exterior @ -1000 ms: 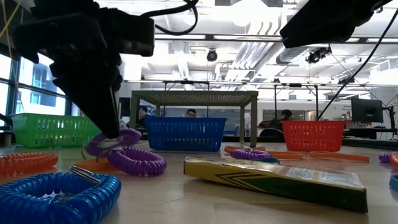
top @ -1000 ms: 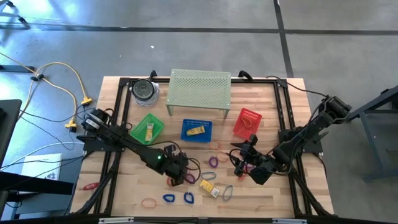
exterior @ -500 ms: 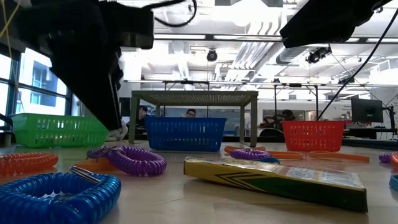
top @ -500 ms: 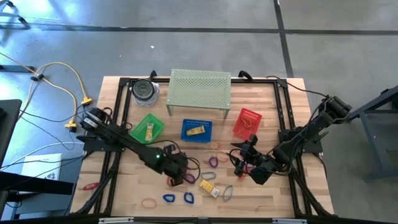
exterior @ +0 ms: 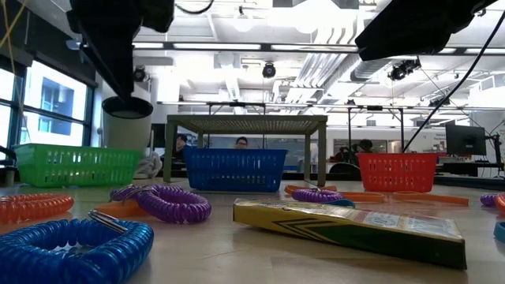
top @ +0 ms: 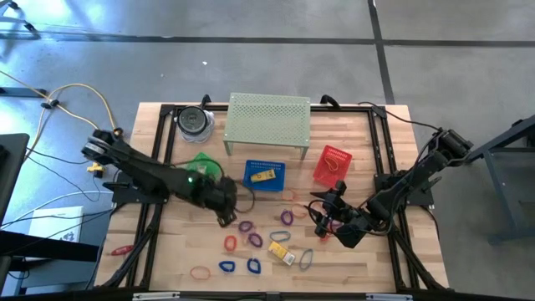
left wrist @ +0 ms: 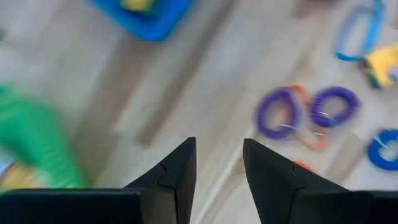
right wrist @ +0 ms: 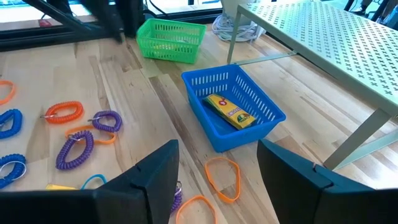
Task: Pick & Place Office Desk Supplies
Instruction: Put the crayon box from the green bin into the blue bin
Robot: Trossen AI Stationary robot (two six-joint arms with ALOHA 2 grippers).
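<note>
The office desk supplies lie loose on the wooden table (top: 167, 259): several purple coil loops (top: 249, 233), an orange coil (top: 231, 243), blue loops (top: 239, 267), a yellow block (top: 280, 244) and an orange band (top: 201, 272). My left gripper (top: 225, 217) hangs open above the table between the green basket (top: 201, 170) and the purple loops (left wrist: 277, 115), with nothing between its fingers (left wrist: 180, 171). My right gripper (top: 322, 219) waits open at the right of the loose items, raised off the table, and holds nothing (right wrist: 217, 168).
A blue basket (top: 264, 174) holds a yellow box (right wrist: 230, 111). A red basket (top: 332, 163) stands to its right. A green mesh shelf (top: 269, 124) and a round container (top: 194, 121) stand at the far edge. Bare wood lies at the near left.
My left gripper has let go of the purple coil loop, whose raised end has dropped flat onto the table. The gripper has then risen and drawn back toward the far left, toward the green basket.
</note>
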